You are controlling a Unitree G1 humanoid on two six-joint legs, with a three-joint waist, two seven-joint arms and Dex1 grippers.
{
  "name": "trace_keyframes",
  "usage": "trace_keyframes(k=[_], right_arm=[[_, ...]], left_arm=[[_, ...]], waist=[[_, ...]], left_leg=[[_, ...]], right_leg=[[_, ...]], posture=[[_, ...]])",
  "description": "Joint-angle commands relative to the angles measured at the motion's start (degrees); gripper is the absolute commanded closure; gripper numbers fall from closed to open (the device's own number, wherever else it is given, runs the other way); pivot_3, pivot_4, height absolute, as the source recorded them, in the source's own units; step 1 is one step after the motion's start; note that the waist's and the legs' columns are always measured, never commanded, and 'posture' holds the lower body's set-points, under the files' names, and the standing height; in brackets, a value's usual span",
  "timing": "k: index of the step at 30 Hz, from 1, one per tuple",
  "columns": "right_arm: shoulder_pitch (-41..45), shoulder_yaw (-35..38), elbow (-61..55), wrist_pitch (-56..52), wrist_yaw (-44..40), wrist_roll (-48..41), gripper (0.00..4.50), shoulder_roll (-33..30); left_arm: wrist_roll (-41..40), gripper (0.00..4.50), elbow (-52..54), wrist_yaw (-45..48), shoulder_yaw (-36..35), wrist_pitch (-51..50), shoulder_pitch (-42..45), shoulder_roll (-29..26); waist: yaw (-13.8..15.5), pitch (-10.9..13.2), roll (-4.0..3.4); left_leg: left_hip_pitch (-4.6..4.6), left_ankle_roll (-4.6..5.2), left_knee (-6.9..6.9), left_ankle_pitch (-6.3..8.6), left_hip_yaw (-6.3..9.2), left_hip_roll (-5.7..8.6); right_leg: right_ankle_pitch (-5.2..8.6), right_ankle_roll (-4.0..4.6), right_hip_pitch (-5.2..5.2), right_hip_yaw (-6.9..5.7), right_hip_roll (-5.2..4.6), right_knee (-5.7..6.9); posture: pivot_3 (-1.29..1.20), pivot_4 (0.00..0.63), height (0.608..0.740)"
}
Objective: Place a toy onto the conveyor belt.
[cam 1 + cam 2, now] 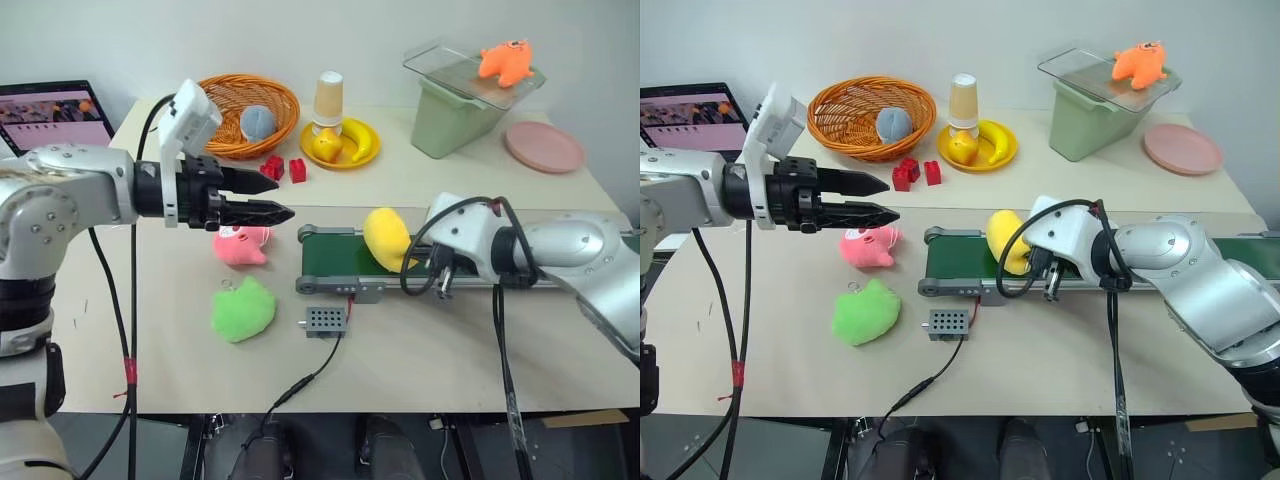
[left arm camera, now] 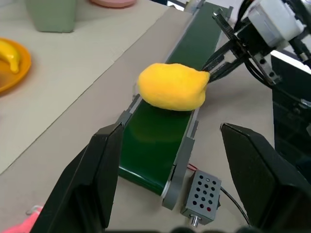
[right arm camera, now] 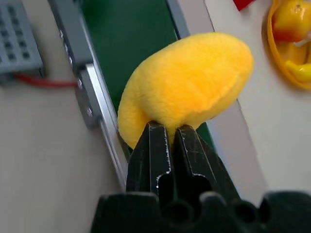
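Observation:
A yellow plush toy (image 1: 386, 238) sits over the left end of the dark green conveyor belt (image 1: 328, 256), overhanging the far rail. My right gripper (image 3: 167, 127) is shut, its tips pinching the toy's lower edge (image 2: 210, 75). My left gripper (image 1: 280, 197) hovers above the table to the left of the belt, pointing toward it, open and empty, with partly spread fingers (image 2: 104, 170). A pink plush toy (image 1: 242, 245) and a green plush toy (image 1: 243, 310) lie on the table below and in front of it.
A small grey perforated box (image 1: 325, 320) on a cable lies in front of the belt's end. Behind are a wicker basket (image 1: 250, 135), red bricks (image 1: 283, 168), a yellow plate (image 1: 345, 158) with a cup, a green bin (image 1: 450, 125) bearing an orange toy, and a pink plate (image 1: 545, 147).

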State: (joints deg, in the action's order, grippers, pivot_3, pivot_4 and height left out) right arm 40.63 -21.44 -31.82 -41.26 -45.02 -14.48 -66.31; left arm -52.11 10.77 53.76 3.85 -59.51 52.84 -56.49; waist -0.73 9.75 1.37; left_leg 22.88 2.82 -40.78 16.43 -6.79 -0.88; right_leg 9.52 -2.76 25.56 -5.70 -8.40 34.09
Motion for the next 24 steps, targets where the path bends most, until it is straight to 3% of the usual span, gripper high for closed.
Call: trace_keyframes(k=[1,5,13,24], right_arm=[[3.78,-2.55,3.48,13.82,-2.98,13.71,4.50,-1.63],[6.16,-3.67,10.24,25.77,-2.77,23.65,4.50,0.38],[6.58,-2.91,14.39,39.70,-5.04,32.80,4.50,5.06],[5.77,0.15,16.75,51.37,-8.10,36.27,4.50,6.93]], left_arm=[[4.18,1.12,0.62,4.38,0.86,3.57,-0.28,-0.72],[5.55,1.12,0.31,6.21,0.82,3.80,-0.22,0.36],[10.08,1.12,2.16,11.06,2.62,5.24,-1.20,-0.52],[13.34,1.12,1.19,14.04,3.20,5.88,-0.64,0.63]], waist=[[-0.05,0.00,0.00],[-0.02,0.00,0.01],[0.03,0.01,0.01],[0.03,0.01,0.01]], left_leg=[[0.03,0.00,-0.01,0.00,-0.02,0.00],[0.13,0.01,-0.09,-0.01,-0.04,0.00],[0.48,0.02,-0.17,-0.02,-0.08,0.00],[0.45,0.03,-0.24,-0.02,-0.03,-0.02]], right_leg=[[0.00,0.00,0.06,0.04,0.00,0.02],[0.00,-0.01,0.14,0.05,0.00,0.03],[-0.12,0.18,0.48,0.00,0.00,0.10],[-0.02,0.01,0.47,0.02,0.00,0.15]], posture=[[0.00,0.150,0.734],[0.00,0.150,0.734],[0.00,0.150,0.734],[0.00,0.150,0.734]])
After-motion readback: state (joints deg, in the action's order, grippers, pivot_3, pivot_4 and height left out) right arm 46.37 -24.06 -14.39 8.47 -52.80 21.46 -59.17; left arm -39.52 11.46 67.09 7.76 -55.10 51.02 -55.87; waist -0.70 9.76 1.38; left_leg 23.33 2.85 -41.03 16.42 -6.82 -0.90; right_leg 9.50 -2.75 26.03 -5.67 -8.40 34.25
